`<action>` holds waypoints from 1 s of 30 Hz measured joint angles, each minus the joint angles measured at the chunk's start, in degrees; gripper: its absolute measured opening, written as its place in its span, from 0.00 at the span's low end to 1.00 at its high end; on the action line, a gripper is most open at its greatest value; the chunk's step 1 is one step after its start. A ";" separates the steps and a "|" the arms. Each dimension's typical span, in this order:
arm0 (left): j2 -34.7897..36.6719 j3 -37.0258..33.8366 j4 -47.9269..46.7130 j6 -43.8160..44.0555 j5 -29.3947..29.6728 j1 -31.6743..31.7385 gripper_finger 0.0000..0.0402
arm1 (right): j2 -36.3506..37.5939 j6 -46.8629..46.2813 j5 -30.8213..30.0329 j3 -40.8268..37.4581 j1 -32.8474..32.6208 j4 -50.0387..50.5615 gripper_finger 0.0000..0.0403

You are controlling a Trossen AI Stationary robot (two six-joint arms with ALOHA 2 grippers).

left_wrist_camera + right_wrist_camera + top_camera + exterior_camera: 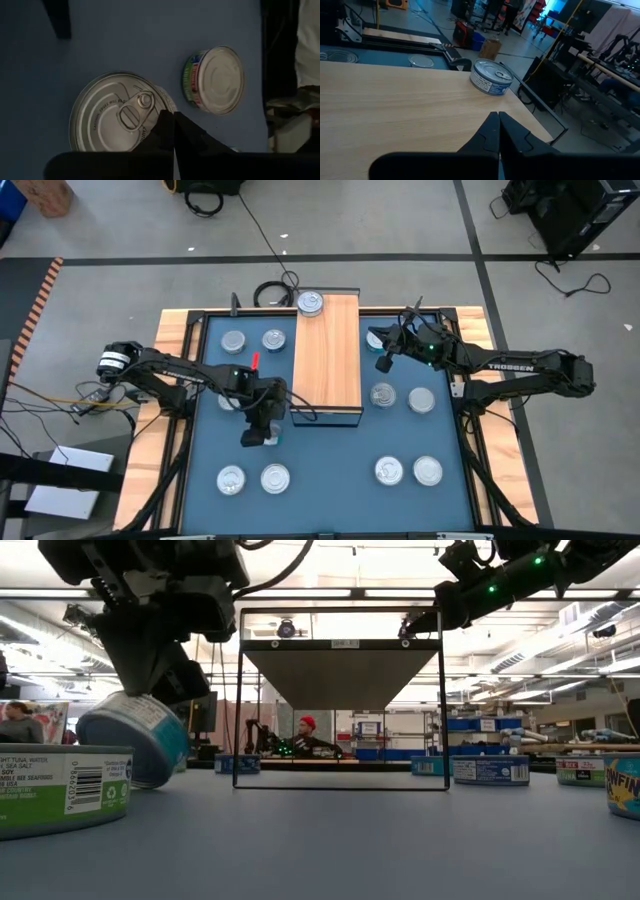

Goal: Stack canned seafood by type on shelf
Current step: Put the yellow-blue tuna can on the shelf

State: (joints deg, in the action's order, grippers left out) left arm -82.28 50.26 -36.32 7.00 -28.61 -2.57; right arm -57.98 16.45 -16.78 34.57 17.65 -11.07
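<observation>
A tin (pixel 135 737) hangs tilted above the mat, apparently gripped in the left claw (pixel 260 434).

Left claw (pixel 259 432) points down, closed; right claw (pixel 381 351) closed, held high.

Cardboard box (pixel 490 48), distant person (pixel 306 737)

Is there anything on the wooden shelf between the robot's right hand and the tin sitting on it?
No. In the right wrist view only bare wood of the shelf lies between the right hand and the lone tin.
</observation>
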 joint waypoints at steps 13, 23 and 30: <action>3.22 1.34 -3.89 2.95 1.84 0.24 0.00 | 0.00 0.01 0.00 0.00 0.00 -0.02 0.02; 5.84 11.73 -18.23 0.02 18.46 0.26 0.00 | 0.00 0.02 -0.02 0.00 0.00 -0.26 0.02; 5.86 17.13 -24.85 -1.15 27.99 1.47 0.00 | 0.00 0.02 -0.02 0.00 0.00 -0.44 0.02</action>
State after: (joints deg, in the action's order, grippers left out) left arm -76.42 67.39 -61.17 5.86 -0.63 -1.10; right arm -57.98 16.47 -16.80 34.57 17.65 -11.51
